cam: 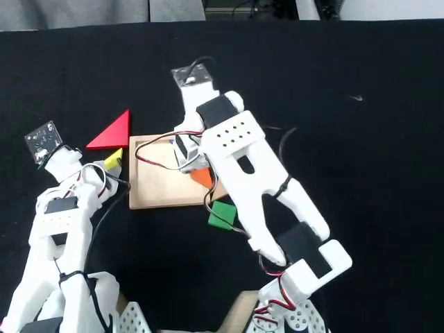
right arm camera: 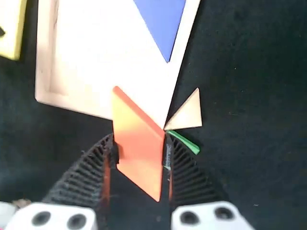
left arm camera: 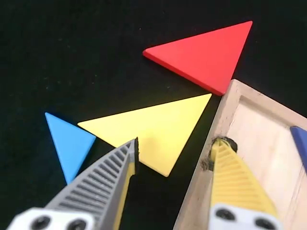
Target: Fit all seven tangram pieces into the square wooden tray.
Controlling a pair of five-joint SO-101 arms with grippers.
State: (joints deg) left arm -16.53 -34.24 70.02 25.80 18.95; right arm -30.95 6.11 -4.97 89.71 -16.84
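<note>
The square wooden tray (cam: 158, 189) lies left of centre. My right gripper (cam: 198, 172) hangs over its near right corner, shut on an orange parallelogram (right arm camera: 138, 148) that tilts across the tray's rim (right arm camera: 45, 62). A blue triangle (right arm camera: 160, 19) lies inside the tray. A pale small triangle (right arm camera: 186, 117) and a green square (cam: 223, 214) sit just outside that corner. My left gripper (left arm camera: 177, 143) is open at the tray's left edge, one finger (left arm camera: 235, 172) over the rim (left arm camera: 230, 103), the other (left arm camera: 112, 172) by the yellow triangle (left arm camera: 153, 129). The red triangle (cam: 112, 132) and a small blue triangle (left arm camera: 69, 141) lie nearby.
Black cloth covers the table (cam: 361, 139), with open room to the right and behind the tray. The right arm's white links (cam: 243, 159) cross over the tray's right side and hide part of it. Cables (cam: 111, 201) trail from both arms near the tray's front.
</note>
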